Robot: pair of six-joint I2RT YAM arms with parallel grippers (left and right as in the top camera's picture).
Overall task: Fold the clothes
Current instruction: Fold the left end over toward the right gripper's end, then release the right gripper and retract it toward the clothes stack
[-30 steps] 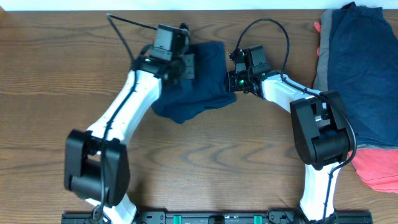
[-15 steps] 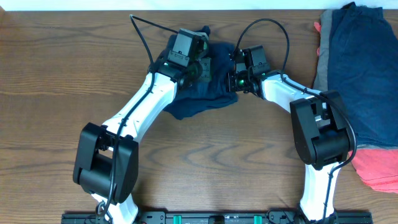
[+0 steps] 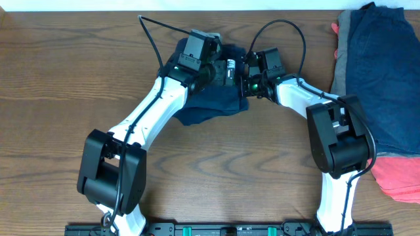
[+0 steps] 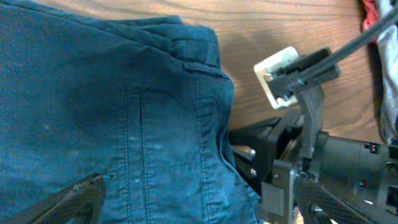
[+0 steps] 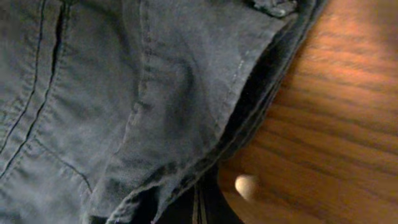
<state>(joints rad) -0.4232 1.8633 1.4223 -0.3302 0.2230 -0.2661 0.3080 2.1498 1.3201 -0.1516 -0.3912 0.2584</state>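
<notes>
A pair of dark navy shorts [image 3: 210, 108] lies bunched at the far middle of the table [image 3: 65, 78], with both arms bent in over it. Close up it is a soft, washed cotton with a faint pale bloom, double-stitched seams and a flat placket running down it [image 4: 124, 124]. Its thick folded hem throws a dark shadow on the wood [image 5: 124, 93]. The left gripper [image 3: 223, 69] hovers well above the cloth. Its one clearly seen finger [image 4: 78, 198], black with a woven carbon look, is far out at the frame's lower left corner, so the jaws look spread wide with nothing held. The right gripper [image 3: 247, 84] is at the shorts' right edge. In its own camera the dark fingers [image 5: 199, 202] appear pressed together with only a thin line between them, and the hem runs down into them, so it seems to be pinching the fabric. The table is brown wood-grain laminate, smooth, with a slight sheen. At its far right edge sits a heap, a broad navy garment [image 3: 380, 72] spread over a coral-red piece [image 3: 400, 177]. A pale strip of wall [image 3: 197, 5] runs behind the table.
</notes>
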